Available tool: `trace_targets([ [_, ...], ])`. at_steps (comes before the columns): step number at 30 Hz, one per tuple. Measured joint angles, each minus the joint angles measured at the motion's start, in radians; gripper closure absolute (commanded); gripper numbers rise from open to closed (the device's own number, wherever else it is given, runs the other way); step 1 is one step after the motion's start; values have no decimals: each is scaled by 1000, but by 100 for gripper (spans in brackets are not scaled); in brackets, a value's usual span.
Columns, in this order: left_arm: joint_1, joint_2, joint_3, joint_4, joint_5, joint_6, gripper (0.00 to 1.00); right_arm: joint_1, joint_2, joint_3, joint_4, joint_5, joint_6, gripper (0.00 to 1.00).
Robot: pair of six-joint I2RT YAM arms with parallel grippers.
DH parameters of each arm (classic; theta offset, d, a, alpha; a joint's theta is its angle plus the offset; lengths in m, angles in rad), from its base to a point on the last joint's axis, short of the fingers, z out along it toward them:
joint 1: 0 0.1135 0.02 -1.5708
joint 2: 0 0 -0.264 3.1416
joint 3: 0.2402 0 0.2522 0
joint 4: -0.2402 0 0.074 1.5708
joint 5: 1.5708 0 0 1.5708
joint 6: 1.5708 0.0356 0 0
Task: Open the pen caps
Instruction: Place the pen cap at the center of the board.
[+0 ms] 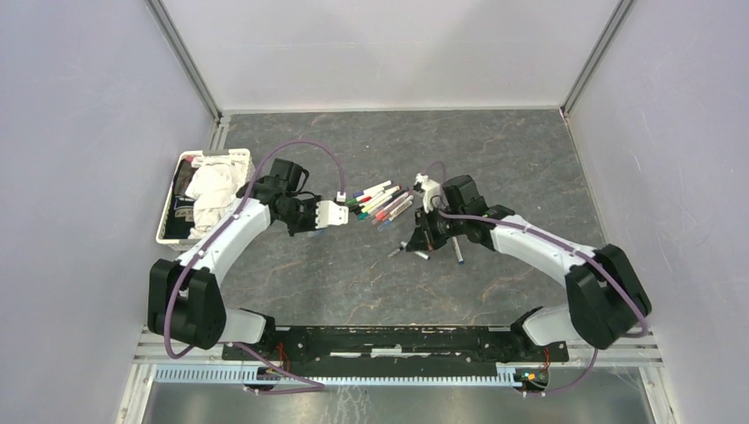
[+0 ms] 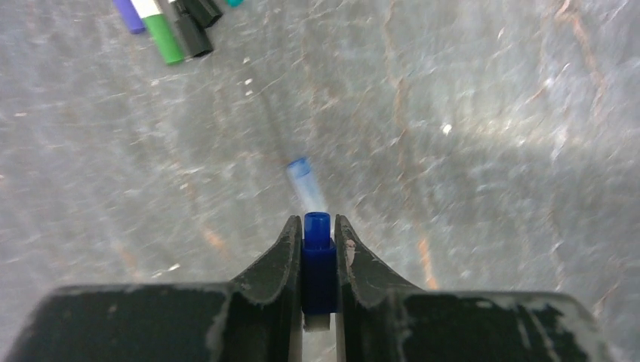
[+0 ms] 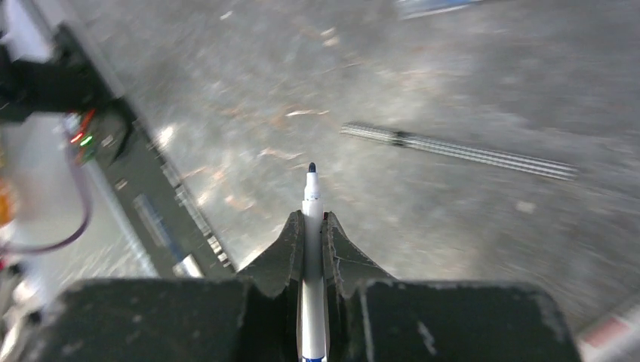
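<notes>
The left gripper [image 2: 318,223] is pinching a blue cap [image 2: 318,264] just left of the pile of pens [image 1: 384,201], while to that pile's right the right gripper [image 3: 312,220] is clamping an uncapped white pen [image 3: 312,192], its dark tip pointing outward.

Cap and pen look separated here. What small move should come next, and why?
Probably lower the left gripper toward bare table and release the blue cap. It sits clamped there alone, while the right gripper holds the pen with its tip bare, so this pen looks done; capped pens wait in the pile.
</notes>
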Motion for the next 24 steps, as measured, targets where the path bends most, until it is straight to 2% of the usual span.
trace_targets([
  [4,-20,0,-130,118,54,-154,87,-29,-93,-33,5,248,3,100],
  [10,-89,10,-281,262,37,-280,86,-92,-158,-94,13,615,12,100],
  [14,-94,38,-303,347,2,-314,80,-124,-158,-145,48,732,18,100],
  [20,-94,74,-308,409,-48,-341,55,-151,-108,-206,111,807,32,100],
  [24,-94,73,-308,419,-54,-354,46,-158,-80,-240,146,830,42,98],
])
